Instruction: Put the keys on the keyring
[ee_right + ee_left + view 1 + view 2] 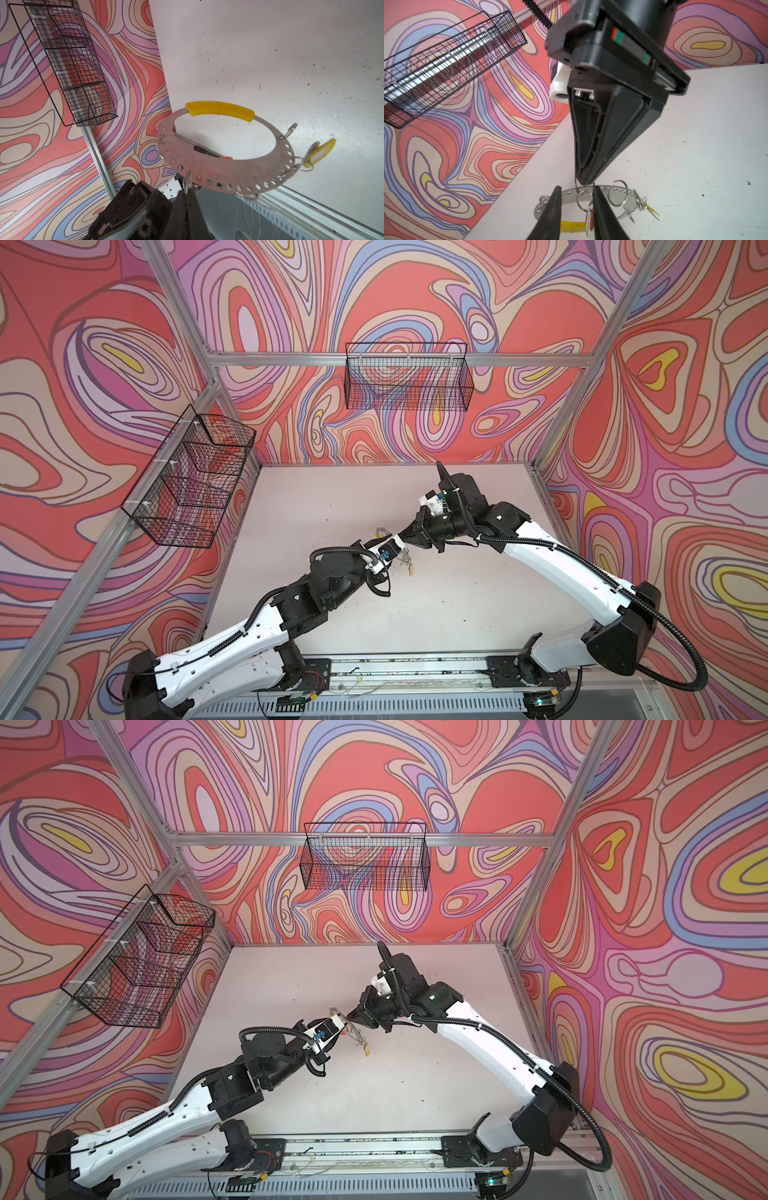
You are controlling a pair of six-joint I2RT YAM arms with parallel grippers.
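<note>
Hanging clear of the table [270, 62] near its centre, the keyring [207, 170] was carried tilted by the right gripper [188, 191], whose jaws were pressed together on a small split ring [188, 180] threaded through a hole in the rim, on the side roughly opposite the yellow arc [220, 108]. In both top views this gripper reached in from 2 o'clock, while the left arm came from 8 o'clock to meet it. The left gripper [576, 188] stood just below the ring with its fingers [556, 199] apart, clamping nothing; the red-tagged key [589, 218] hung between them, lying against the inner face of one finger. Whether that key was already threaded onto the pinched split ring could not be told. The yellow-tagged key [320, 153] dangled from another split ring on the rim, well away from the pinched one; in a top view it [410, 568] showed at 5 o'clock from the point where the grippers met. Two wire baskets [407, 377] hung on the walls at 12 and 10 o'clock.
</note>
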